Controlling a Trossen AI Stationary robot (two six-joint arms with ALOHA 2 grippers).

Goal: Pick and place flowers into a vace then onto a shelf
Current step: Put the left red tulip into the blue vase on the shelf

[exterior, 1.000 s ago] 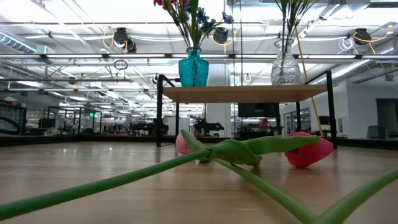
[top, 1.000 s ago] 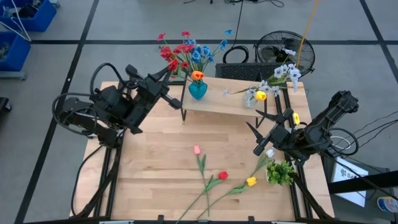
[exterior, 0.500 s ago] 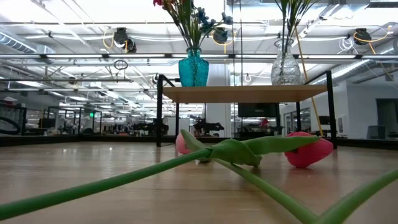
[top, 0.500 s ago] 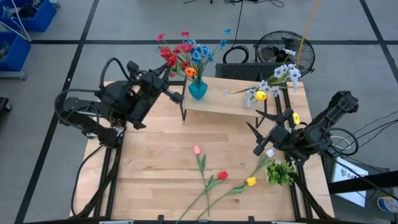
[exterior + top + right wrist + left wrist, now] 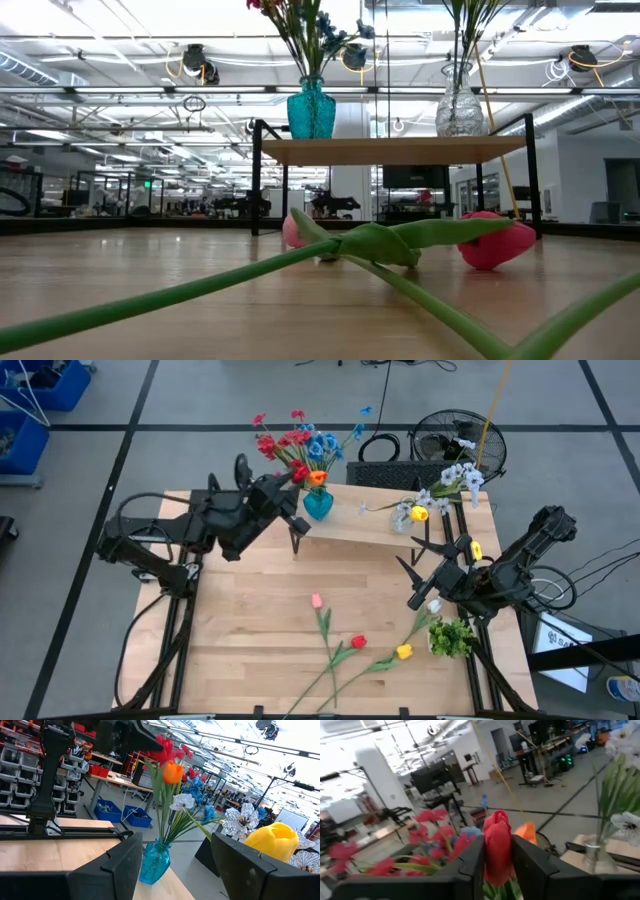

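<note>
My left gripper (image 5: 296,478) hovers over the teal vase (image 5: 318,506), which stands on the shelf's left end (image 5: 345,525). Its fingers are apart, with a red tulip blossom (image 5: 497,845) between them. The tulip's stem (image 5: 161,795) runs down toward the vase's mouth among blue, red and orange flowers. A clear vase (image 5: 404,520) with white and yellow flowers stands on the shelf's right end. Pink (image 5: 317,601), red (image 5: 358,643) and yellow (image 5: 404,652) tulips lie on the table. My right gripper (image 5: 430,567) waits open at the right. My left gripper has the red tulip's blossom (image 5: 496,827) between its two fingers (image 5: 476,857), which come in about level from the table's left side. The blossom fills the gap. I cannot tell whether the fingers touch it. The tulip stands upright.
A bushy green clump (image 5: 452,637) lies near the table's right edge, beside my right arm. A black fan (image 5: 455,438) stands behind the shelf. In the low view, the lying tulips' stems (image 5: 400,245) cross the foreground in front of the shelf (image 5: 390,150).
My left gripper has travelled toward the table's right edge and a little down, carrying the red tulip from left of the shelf to above the teal vase. Its wrist has rolled on the way. My right arm has kept still.
</note>
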